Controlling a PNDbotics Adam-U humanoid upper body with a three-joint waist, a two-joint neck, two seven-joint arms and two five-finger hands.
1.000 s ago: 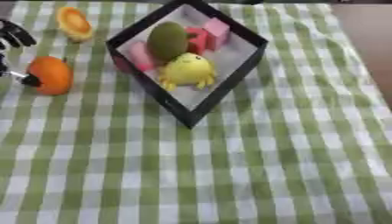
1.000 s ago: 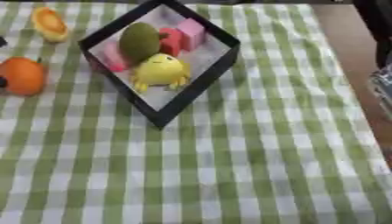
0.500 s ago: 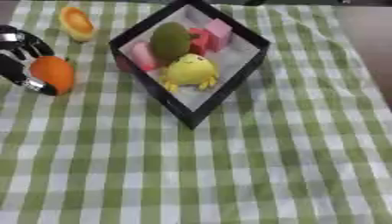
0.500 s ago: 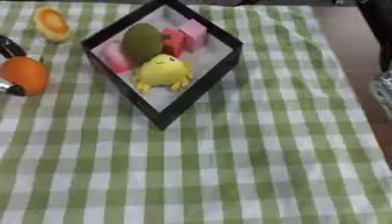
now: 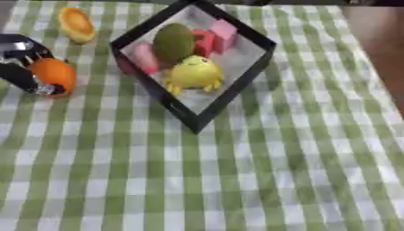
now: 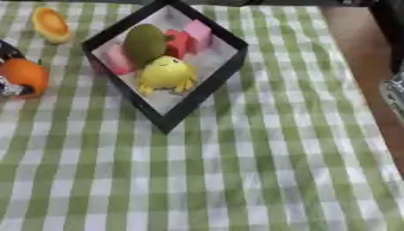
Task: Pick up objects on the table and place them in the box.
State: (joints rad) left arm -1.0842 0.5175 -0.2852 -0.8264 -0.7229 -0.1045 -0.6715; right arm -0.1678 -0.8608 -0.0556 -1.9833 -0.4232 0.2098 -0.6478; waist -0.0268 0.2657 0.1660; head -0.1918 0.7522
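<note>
An orange (image 5: 55, 74) lies at the left edge of the green checked cloth. My left hand (image 5: 20, 67) is at its left side, with fingers curled over its top and under its lower edge. The black open box (image 5: 256, 67) stands at mid-top, turned like a diamond. It holds a green fruit (image 5: 173, 41), a red block (image 5: 204, 41), a pink block (image 5: 224, 31), a pink piece (image 5: 145, 56) and a yellow toy (image 5: 192, 73). A part of my right hand (image 6: 393, 90) shows at the right edge, off the cloth.
A yellow-orange fruit piece (image 5: 76, 25) lies at the top left, behind the orange. The checked cloth (image 5: 236, 180) covers the table down to the near edge. Brown tabletop (image 6: 363, 54) shows along the right side.
My left hand has come in from the left and closed round the orange. The box and the things in it have stayed put.
</note>
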